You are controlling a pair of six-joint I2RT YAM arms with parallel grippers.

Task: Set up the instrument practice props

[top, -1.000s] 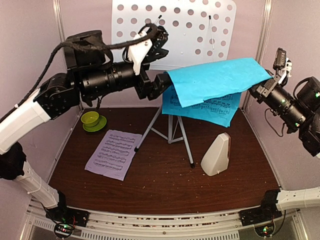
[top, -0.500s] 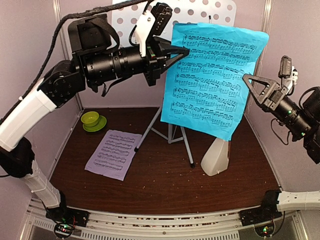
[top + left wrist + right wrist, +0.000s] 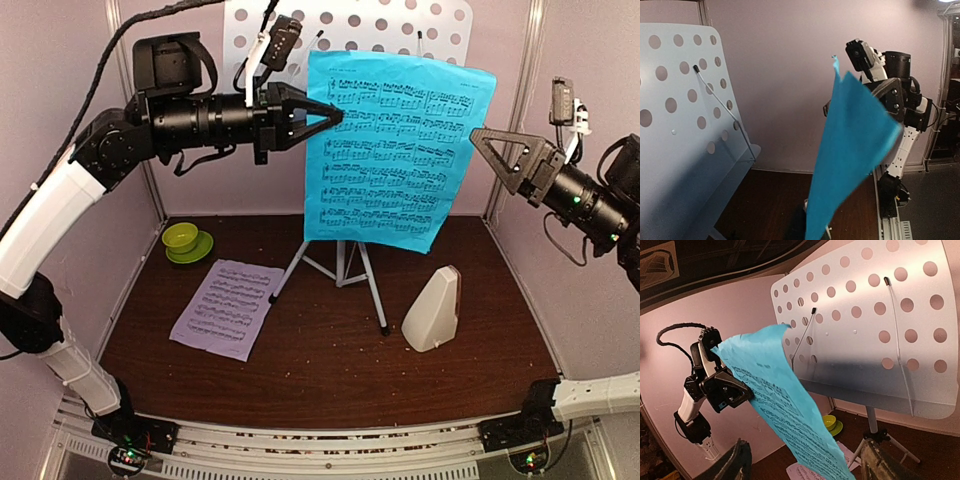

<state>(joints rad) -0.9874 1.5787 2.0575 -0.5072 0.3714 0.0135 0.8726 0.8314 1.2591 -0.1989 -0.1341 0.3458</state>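
Above the dark wooden counter [image 3: 330,370], the overhead camera shows the left gripper [image 3: 335,115] clenched on the upper left edge of the cyan sheet-music page [image 3: 395,150]. The page hangs upright, printed side toward the camera, in front of the white perforated music stand [image 3: 350,25]. The right gripper [image 3: 480,140] sits just beside the page's right edge; from here I cannot tell whether it touches. Below, the stand's silver tripod [image 3: 340,268] is planted mid-counter. The lilac page [image 3: 222,308] lies flat to its left, the cream metronome [image 3: 433,310] stands upright to its right, and the lime-green bowl [image 3: 181,237] rests on its saucer [image 3: 190,256] at the back left. The left wrist camera adds depth the overhead lacks: the cyan page is seen nearly edge-on, rising from the bottom of the frame, with open air between it and the stand on the left, so it is not resting on the stand. That gripper's own fingers barely show there. The right wrist camera settles the right gripper's state: its two fingers [image 3: 737,460] stand wide apart at the bottom corners, released and grasping nothing, with the page's lower part hanging in the view between them. It also shows the left gripper pinching the page's far edge, and two wire page holders [image 3: 897,335] lying against the stand.
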